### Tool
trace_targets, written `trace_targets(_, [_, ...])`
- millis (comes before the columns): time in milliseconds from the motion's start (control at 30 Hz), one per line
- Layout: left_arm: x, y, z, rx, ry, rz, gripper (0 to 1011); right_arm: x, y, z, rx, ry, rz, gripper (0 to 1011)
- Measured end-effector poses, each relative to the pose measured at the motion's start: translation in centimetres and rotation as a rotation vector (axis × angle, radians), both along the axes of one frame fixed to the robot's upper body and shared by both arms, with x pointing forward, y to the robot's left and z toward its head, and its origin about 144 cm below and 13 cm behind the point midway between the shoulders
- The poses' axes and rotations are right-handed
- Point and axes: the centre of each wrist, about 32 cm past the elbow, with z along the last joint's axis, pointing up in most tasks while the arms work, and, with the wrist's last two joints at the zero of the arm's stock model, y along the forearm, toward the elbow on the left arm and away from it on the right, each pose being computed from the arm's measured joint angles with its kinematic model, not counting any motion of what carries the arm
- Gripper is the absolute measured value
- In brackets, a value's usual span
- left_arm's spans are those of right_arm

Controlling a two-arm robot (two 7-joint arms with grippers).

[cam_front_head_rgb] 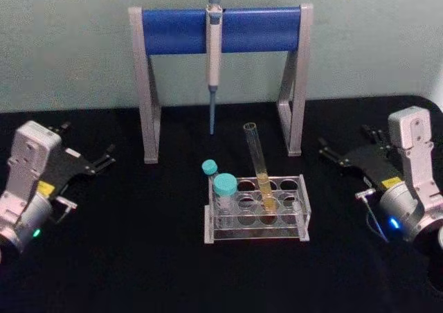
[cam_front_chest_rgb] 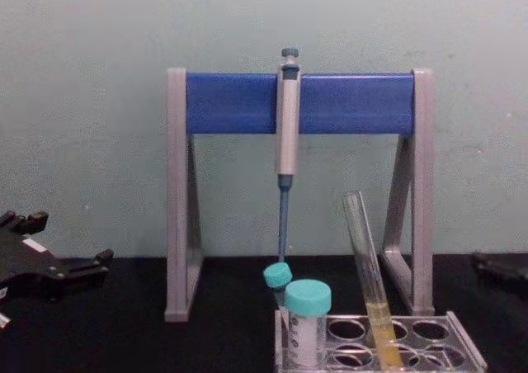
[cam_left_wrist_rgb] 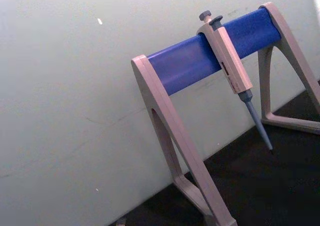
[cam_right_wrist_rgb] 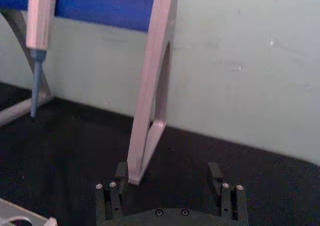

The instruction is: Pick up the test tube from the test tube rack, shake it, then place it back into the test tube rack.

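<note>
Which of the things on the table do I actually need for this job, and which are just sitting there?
Needed: tube, leaning in the rack; left pincer and right pincer, both parked at the sides.

Bystanders: pipette on its stand; two teal-capped tubes in the rack.

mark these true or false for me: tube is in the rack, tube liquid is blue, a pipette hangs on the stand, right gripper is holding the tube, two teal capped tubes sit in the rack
1. The test tube stands in the test tube rack. True; it leans.
2. Its liquid is blue. False; it is yellow, in the lower part.
3. A pipette hangs from the blue bar of the stand. True.
4. The right gripper holds the test tube. False; it sits open on the table to the rack's right, apart from the tube, and the left gripper rests far left.
5. Two teal-capped tubes sit at the rack's left end. True.
</note>
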Motion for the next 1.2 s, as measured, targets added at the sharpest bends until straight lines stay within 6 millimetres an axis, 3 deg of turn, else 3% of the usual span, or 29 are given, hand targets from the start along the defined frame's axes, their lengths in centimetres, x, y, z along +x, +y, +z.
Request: trace_targets(1200, [0.0, 0.0, 0.0, 0.0, 0.0, 0.0, 1001, -0.02, 0.0, -0.16, -0.003, 0.008, 0.0, 1000])
